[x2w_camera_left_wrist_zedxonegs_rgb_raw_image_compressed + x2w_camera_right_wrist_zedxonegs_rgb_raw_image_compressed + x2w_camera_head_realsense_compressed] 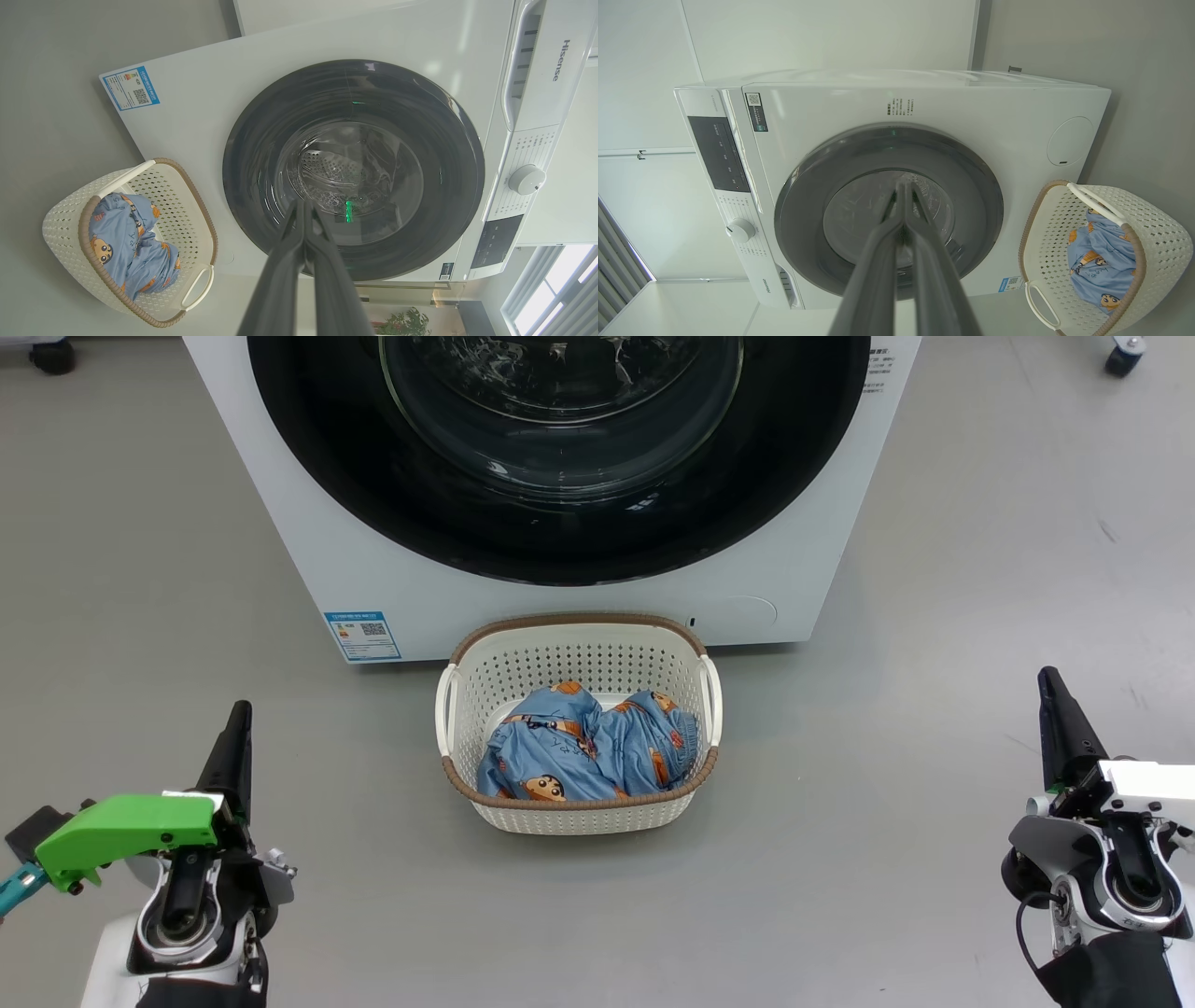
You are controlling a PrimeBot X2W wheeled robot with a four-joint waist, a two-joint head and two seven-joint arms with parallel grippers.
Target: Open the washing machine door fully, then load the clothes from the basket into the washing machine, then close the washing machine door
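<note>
Opening has not yet begun: the washing machine door [560,476], top centre, sits shut, and the clothes [588,751] lie in the basket [579,817] mid-frame. The left claw [239,719] and right claw [1050,686], in the lower corners, are pressed together and empty. Next, one must reach the door's rim, though where it unlatches is unclear.

In the head view, the upper part of the washing machine door [560,546] and of the washing machine [747,581] was cut off at 12 o'clock. The print on the blue label [362,635] was too small to be read. The lower folds of the clothes [579,756] were hidden by the basket [579,817] wall.
</note>
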